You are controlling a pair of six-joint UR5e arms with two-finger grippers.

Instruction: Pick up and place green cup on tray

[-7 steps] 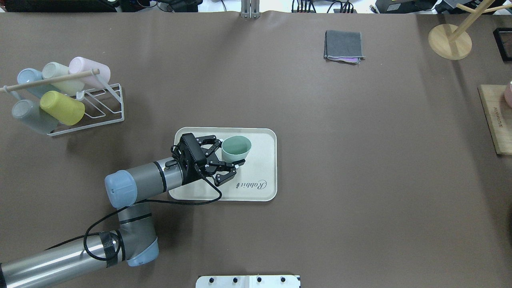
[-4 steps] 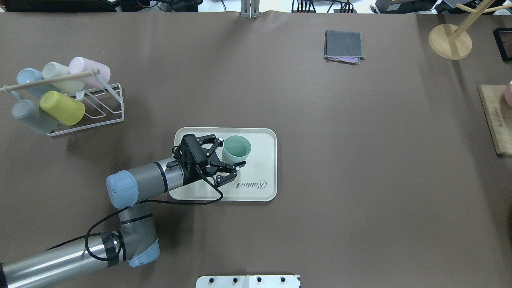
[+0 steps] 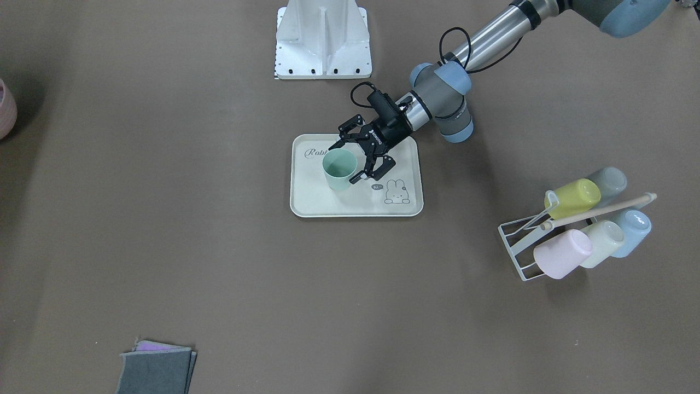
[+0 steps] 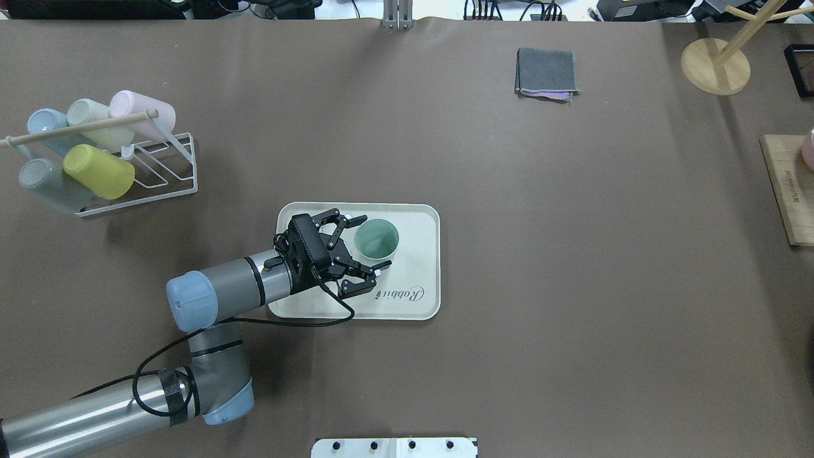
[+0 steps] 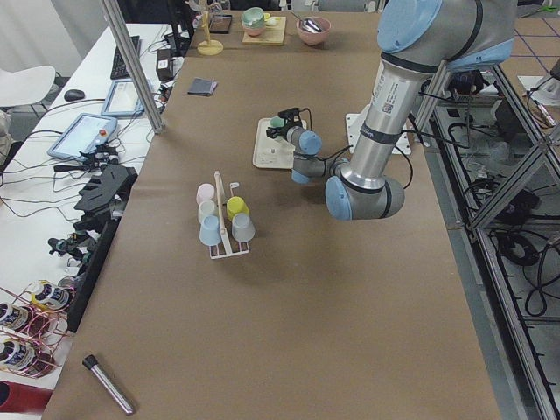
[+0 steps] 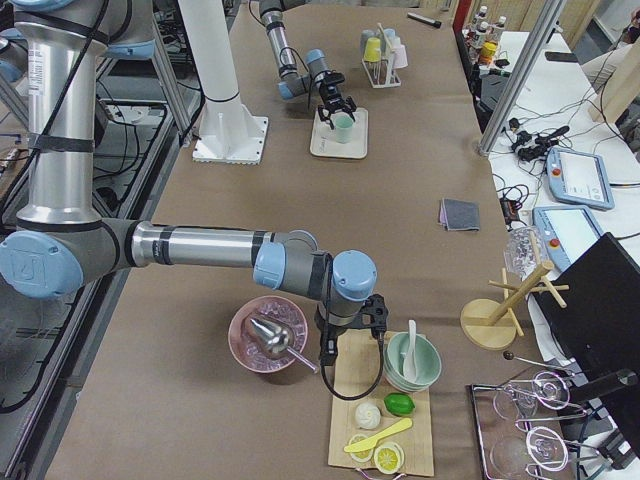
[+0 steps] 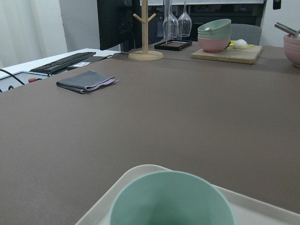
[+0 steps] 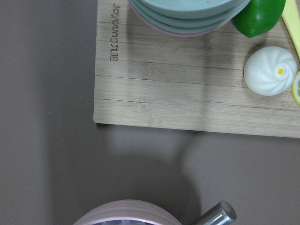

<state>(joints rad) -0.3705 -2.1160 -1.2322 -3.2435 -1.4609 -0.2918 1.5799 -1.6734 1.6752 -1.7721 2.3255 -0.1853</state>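
The green cup (image 4: 376, 240) stands upright on the cream tray (image 4: 416, 219), in its far right half. My left gripper (image 4: 373, 242) is open, low over the tray, with one finger on each side of the cup and a slight gap to it. The front-facing view shows the same: the cup (image 3: 339, 169), tray (image 3: 328, 205) and gripper (image 3: 345, 163). The left wrist view shows the cup's rim (image 7: 171, 201) close below. My right gripper (image 6: 350, 340) hovers by a wooden board far off. It is open.
A white wire rack (image 4: 159, 181) with several cups lies at the far left. A folded grey cloth (image 4: 547, 71) and a wooden stand (image 4: 715, 63) are at the back right. A wooden board (image 4: 788, 191) and a pink bowl (image 6: 268, 335) are at the right end.
The green cup has gone from tilted in the fingers to upright on the tray. The left gripper's fingers have spread apart from it.
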